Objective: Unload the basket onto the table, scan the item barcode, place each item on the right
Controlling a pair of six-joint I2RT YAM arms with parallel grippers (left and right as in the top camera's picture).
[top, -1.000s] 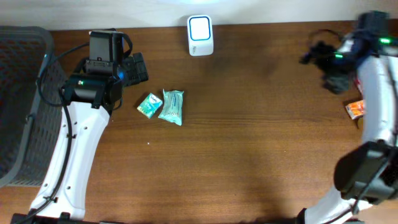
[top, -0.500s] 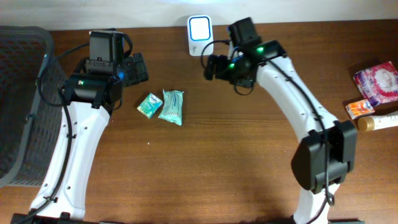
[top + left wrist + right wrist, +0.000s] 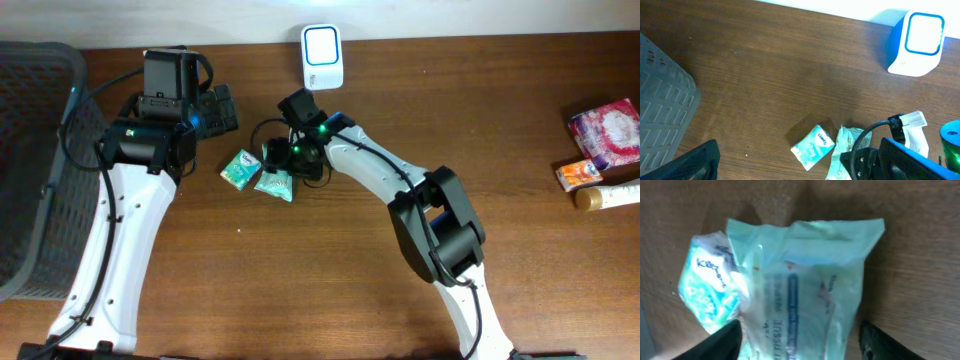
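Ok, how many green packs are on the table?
2. The small pack lies left of centre. The bigger pack sits right beside it, toward the table's middle, partly under the right arm. That arm could hide another.

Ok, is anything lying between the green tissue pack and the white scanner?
Nothing visible does. Only bare table lies between the green tissue pack and the white scanner; the small Kleenex pack sits on the pack's other side. The right gripper straddles the pack.
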